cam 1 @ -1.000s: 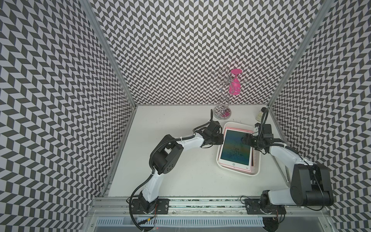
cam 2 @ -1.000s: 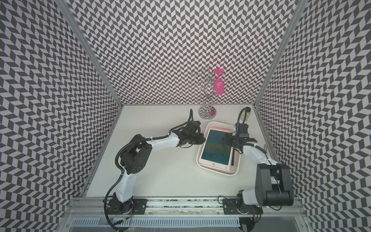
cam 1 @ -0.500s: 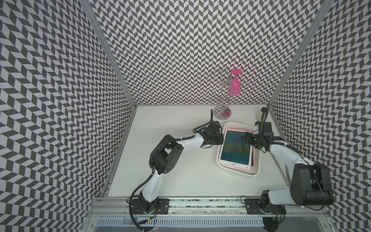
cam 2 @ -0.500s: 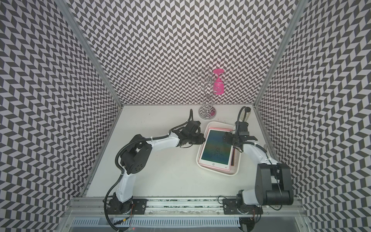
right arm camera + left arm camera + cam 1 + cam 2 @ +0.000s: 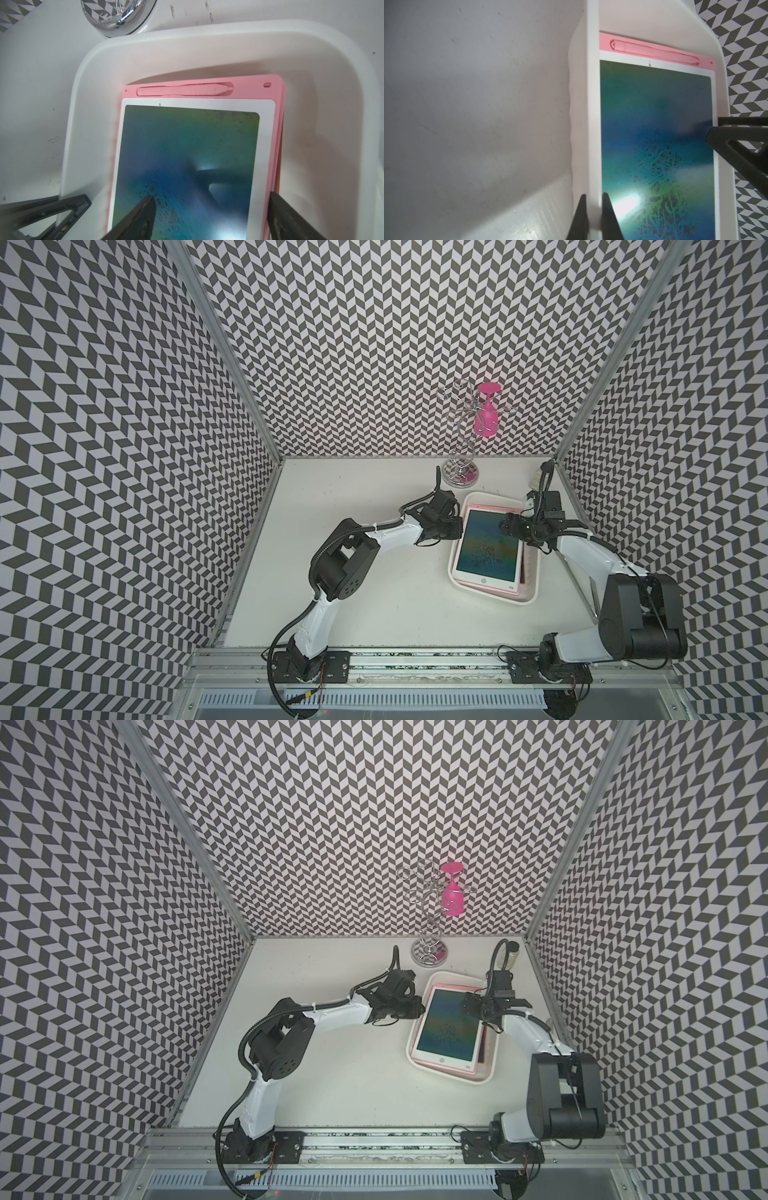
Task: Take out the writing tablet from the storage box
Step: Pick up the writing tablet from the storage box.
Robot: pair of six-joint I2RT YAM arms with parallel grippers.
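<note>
**A:** Anything move in the last second?

**B:** Nothing I can see. Both arms sit where they were. The pink-bodied, white-bezelled writing tablet (image 5: 488,549), with its dark green-blue screen, still lies flat in the shallow white plastic storage box (image 5: 187,37), at the far right of the white table (image 5: 374,572). I'd say the lift hasn't begun.

**A:** Fingers?

**B:** The left gripper (image 5: 593,197) is clenched on the box's left rim, 1 finger either side of the wall, probably to steady it. The right gripper (image 5: 211,198) is released and spread wide, with 1 finger over the screen and 1 at the tablet's right edge. It holds nothing.

**A:** Counts?

**B:** 2 arms, 1 box, and 1 pink stylus (image 5: 185,89) slotted along the top tablet's far edge. Pink edges show beneath it, so there are at least 2 tablets, but I can't tell the exact number. Just beyond the box's far left corner stands 1 twisted chrome wire stand (image 5: 460,477), carrying 1 pink stemmed glass (image 5: 486,418) upside down.
</note>
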